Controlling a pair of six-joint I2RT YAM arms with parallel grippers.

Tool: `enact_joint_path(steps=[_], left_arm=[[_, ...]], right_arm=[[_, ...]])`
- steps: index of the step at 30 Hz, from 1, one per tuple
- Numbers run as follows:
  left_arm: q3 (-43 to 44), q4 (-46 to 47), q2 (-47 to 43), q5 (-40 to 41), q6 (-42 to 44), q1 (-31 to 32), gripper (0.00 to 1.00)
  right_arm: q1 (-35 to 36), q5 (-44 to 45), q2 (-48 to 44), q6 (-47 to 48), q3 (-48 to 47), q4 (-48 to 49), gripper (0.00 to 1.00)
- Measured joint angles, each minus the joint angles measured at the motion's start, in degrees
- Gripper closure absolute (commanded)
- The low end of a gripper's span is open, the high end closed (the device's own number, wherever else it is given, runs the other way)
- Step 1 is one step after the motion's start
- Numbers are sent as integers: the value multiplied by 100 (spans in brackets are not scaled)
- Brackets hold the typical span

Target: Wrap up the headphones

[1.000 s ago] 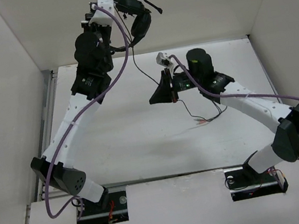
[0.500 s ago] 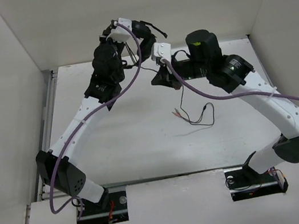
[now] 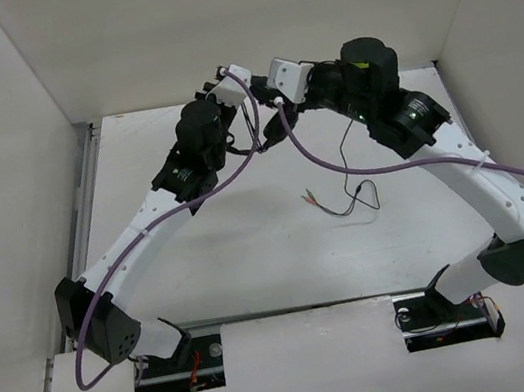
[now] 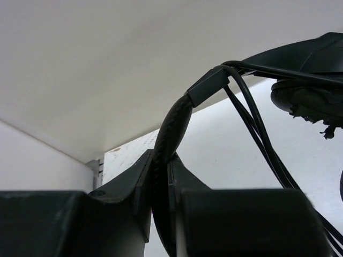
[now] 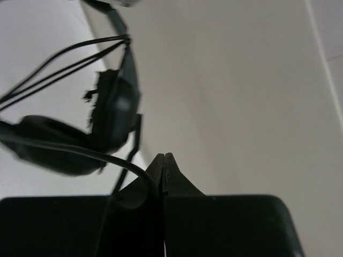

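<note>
Two white-and-black robot arms, the left arm (image 3: 150, 221) and the right arm (image 3: 468, 182), meet high over the far part of the white surface (image 3: 243, 260) in the overhead view. A thin black cord (image 3: 345, 166) hangs beneath the right arm, its coloured plugs (image 3: 314, 198) lying on the surface.

Left wrist view: the left pincer (image 4: 161, 176) is clamped on the padded headband (image 4: 172, 126) of the black over-ear headphones (image 4: 308, 56), held aloft.

Right wrist view: the right pincer (image 5: 163, 160) is closed on the cord, an earcup (image 5: 115, 110) just beyond.

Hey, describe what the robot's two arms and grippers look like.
The left arm and right arm share white tubular links and black joint housings. A thick purple cable trails along each, ending at a white wrist box. The left gripper and right gripper have black wedge-shaped fingers.
</note>
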State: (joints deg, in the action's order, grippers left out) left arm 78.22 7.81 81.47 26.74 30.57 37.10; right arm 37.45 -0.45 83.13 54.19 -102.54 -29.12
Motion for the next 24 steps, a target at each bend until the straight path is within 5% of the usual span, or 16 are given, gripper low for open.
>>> enact_joint_path(steps=[11,24], left_arm=[[-50,-1032,-378,-1340,-828,402,100],[490,-2072,-378,-3010,-1480,328,100]], right_arm=[[-240,531,168,1060,1134,2398,95],[-802,-507,216,-140,1233,2603,90]])
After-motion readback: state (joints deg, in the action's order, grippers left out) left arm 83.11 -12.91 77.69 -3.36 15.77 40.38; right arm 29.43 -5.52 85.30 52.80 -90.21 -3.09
